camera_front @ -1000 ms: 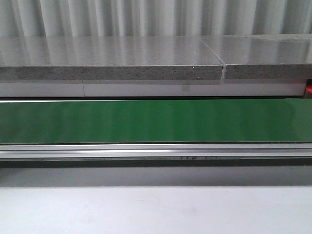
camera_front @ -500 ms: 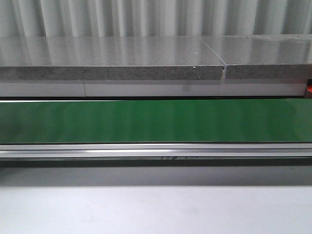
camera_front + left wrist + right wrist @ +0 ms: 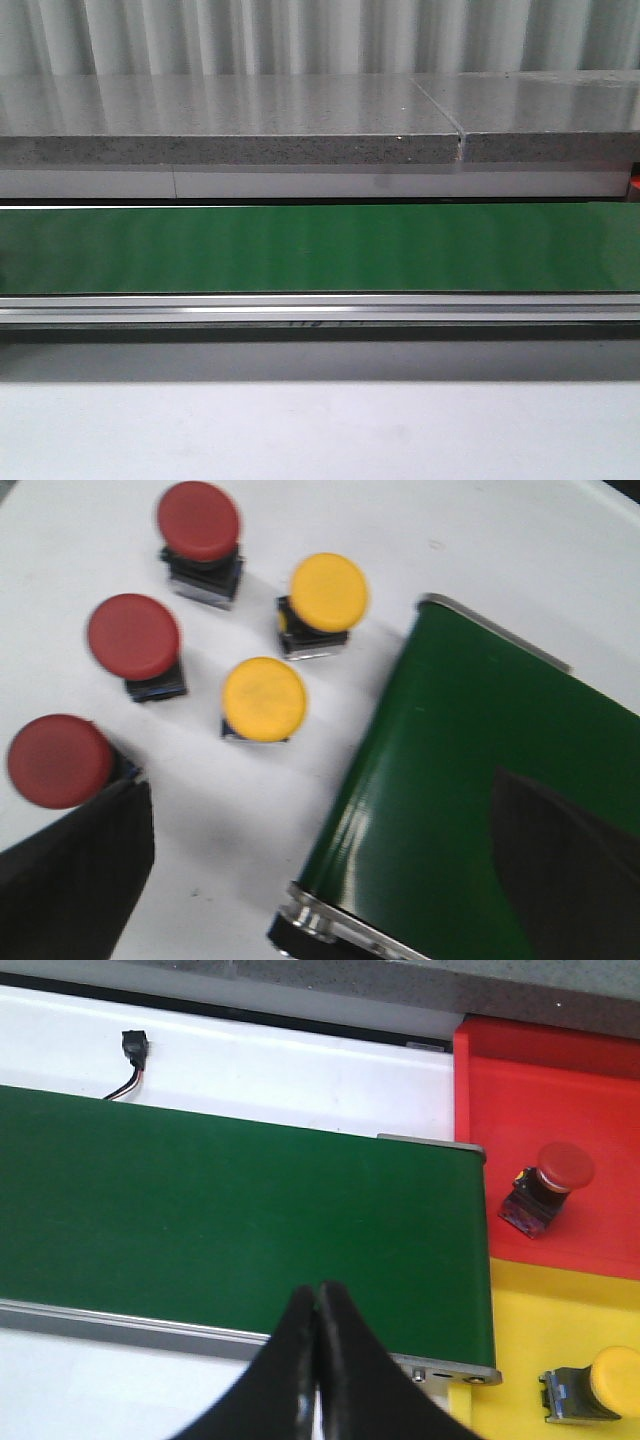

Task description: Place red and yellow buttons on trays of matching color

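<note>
The right arm's fingers point(image 3: 318, 1360) are pressed together at the bottom centre of its wrist picture, holding nothing, their tips over the near edge of the green belt point(image 3: 240, 1230). Past the belt's end, at the right of that frame, a red button point(image 3: 548, 1188) stands upright on the red tray point(image 3: 540, 1090), and a yellow button point(image 3: 592, 1388) stands upright on the yellow tray point(image 3: 530, 1310) in the lower right corner. A small black connector point(image 3: 133, 1048) with a wire sits on the white counter point(image 3: 280, 1065) at the upper left. The left arm's fingers point(image 3: 75, 880) show only as dark shapes at the lower left and lower right of its own picture, spread wide with nothing between them. Above them, in the upper left, three red buttons point(image 3: 133, 637) and two yellow buttons point(image 3: 264, 698) stand upright on the counter, just beside the belt's end. The front view shows only the bare belt and a grey stone ledge point(image 3: 230, 135).
</note>
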You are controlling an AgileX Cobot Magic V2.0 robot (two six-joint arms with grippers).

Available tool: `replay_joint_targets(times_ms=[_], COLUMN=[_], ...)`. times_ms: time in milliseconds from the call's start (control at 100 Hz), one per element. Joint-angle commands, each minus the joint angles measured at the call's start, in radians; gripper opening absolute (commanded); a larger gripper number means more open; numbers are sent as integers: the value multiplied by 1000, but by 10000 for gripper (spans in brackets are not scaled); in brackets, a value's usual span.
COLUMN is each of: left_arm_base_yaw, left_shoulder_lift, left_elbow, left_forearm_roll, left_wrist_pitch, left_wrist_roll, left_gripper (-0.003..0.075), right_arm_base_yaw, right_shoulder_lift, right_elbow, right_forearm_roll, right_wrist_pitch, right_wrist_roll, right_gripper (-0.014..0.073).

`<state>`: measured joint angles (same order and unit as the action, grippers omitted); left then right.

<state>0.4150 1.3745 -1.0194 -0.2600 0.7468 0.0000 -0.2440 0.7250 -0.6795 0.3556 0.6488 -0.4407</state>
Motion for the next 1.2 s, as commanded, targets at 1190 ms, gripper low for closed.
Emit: replay_joint_targets(times_ms=[1190], left_arm_base_yaw=[203], left_shoulder_lift=[268], left_elbow=[80], left_forearm_roll=[3], left_wrist_pitch=[-333], left_wrist_roll=[-65], left_gripper=[640], right_arm_base_yaw=[5], right_shoulder_lift=[-7], right_elbow=[-24], right_forearm_roll=[16], right_wrist_pitch=[-60], right_wrist_roll=[-12], right_gripper=[-71])
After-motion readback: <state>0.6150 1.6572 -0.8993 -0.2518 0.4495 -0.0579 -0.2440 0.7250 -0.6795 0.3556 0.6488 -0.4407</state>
